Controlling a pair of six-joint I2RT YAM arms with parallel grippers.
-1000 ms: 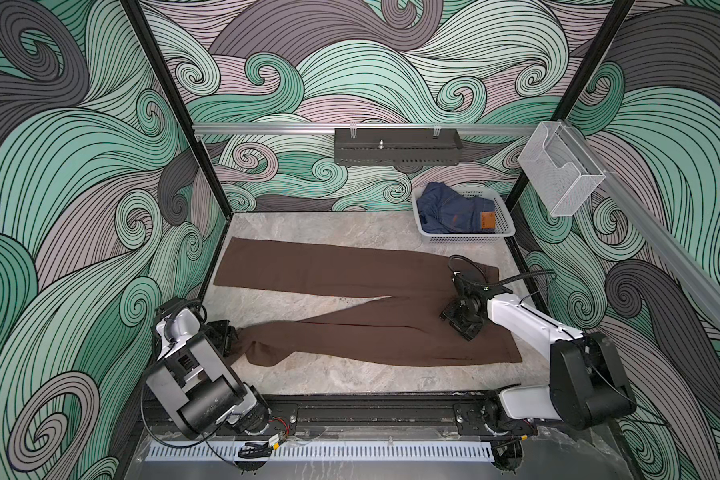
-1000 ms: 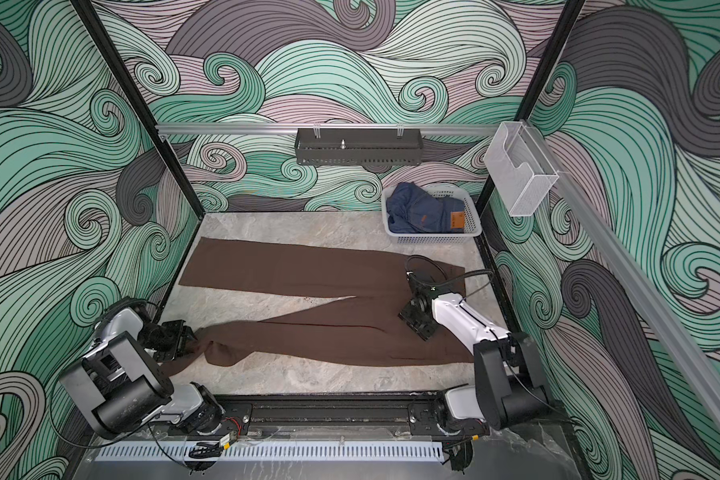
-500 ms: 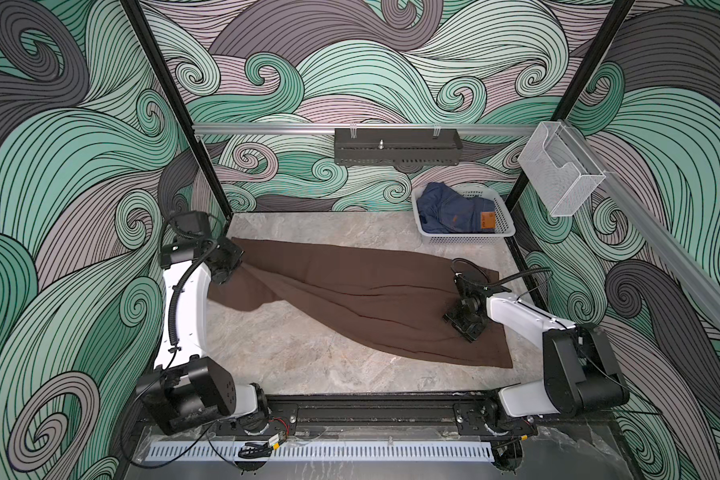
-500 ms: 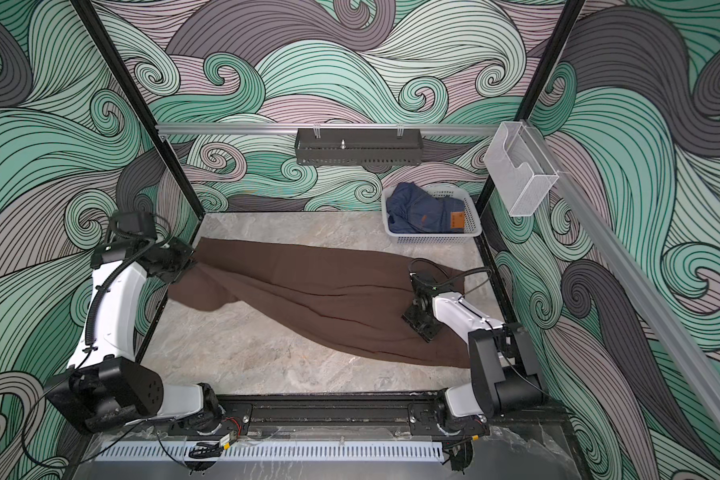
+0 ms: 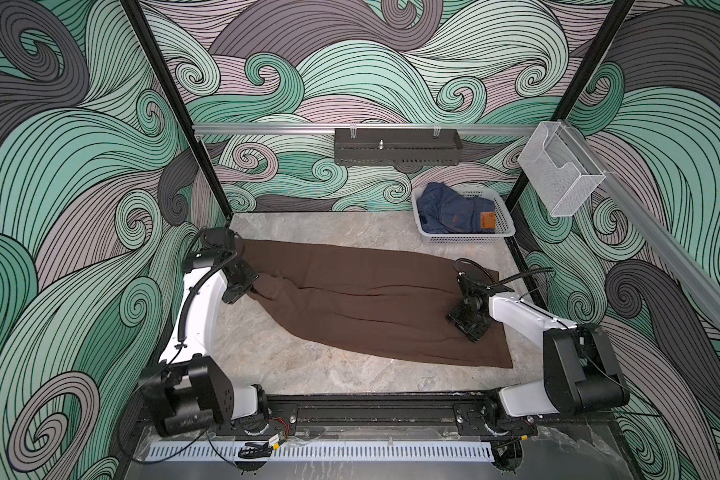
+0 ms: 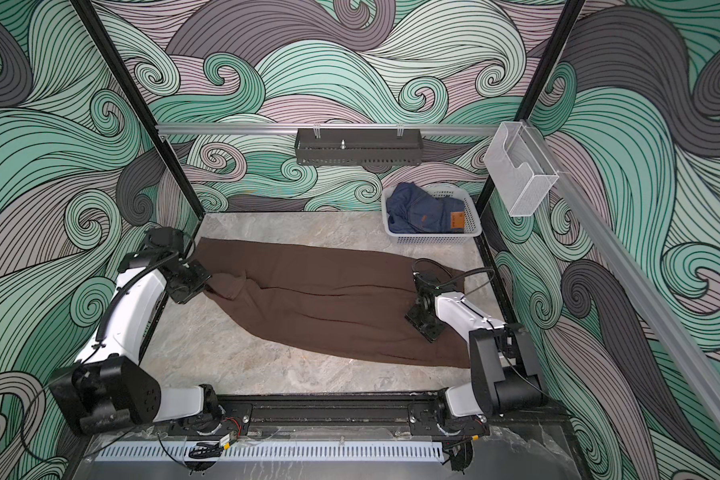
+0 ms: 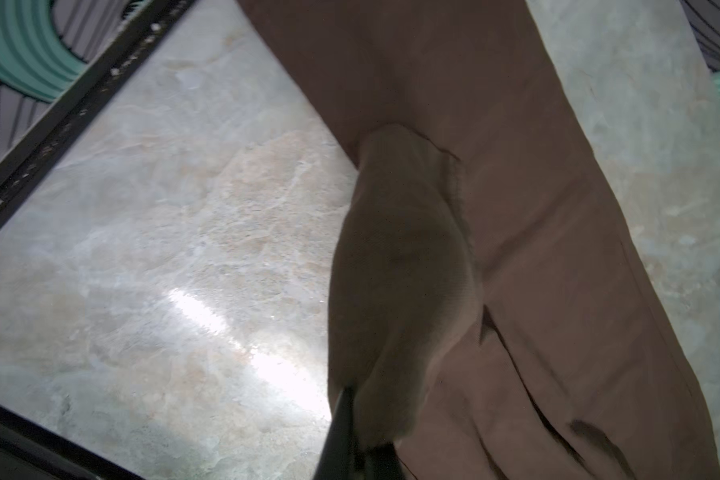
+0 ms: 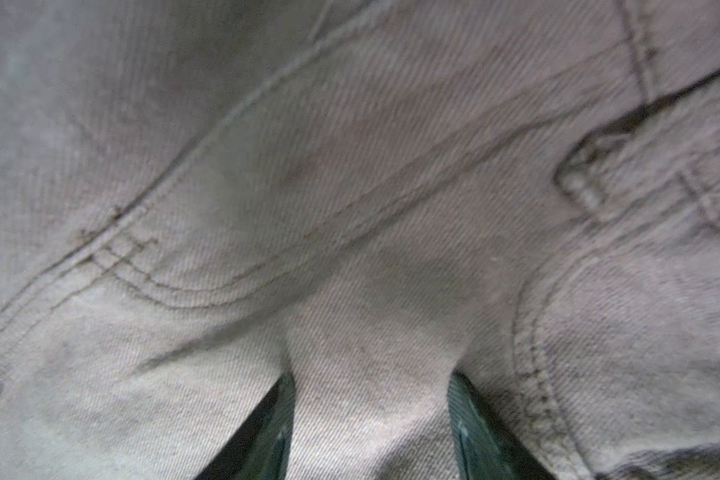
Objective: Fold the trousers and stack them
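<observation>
The brown trousers (image 5: 350, 299) lie along the marble table in both top views (image 6: 329, 299), one leg laid over the other. The hems are at the left and the waist at the right. My left gripper (image 5: 255, 289) is at the left end, shut on a bunched bit of the upper leg's hem. The left wrist view shows that fold (image 7: 400, 270) running down into the closed fingers (image 7: 341, 432). My right gripper (image 5: 465, 300) stands on the waist end. In the right wrist view its fingers (image 8: 275, 419) are spread apart and pressed into the twill (image 8: 350, 166).
A white basket (image 5: 504, 224) holding blue jeans (image 5: 449, 212) stands at the back right corner. A black shelf (image 5: 395, 147) and a clear bin (image 5: 558, 178) hang on the rail above. The black frame rail (image 5: 371, 411) borders the front edge.
My left gripper shut on the near leg's hem at the front left. It carried the hem back and laid that leg over the far one. The right arm barely moved.
</observation>
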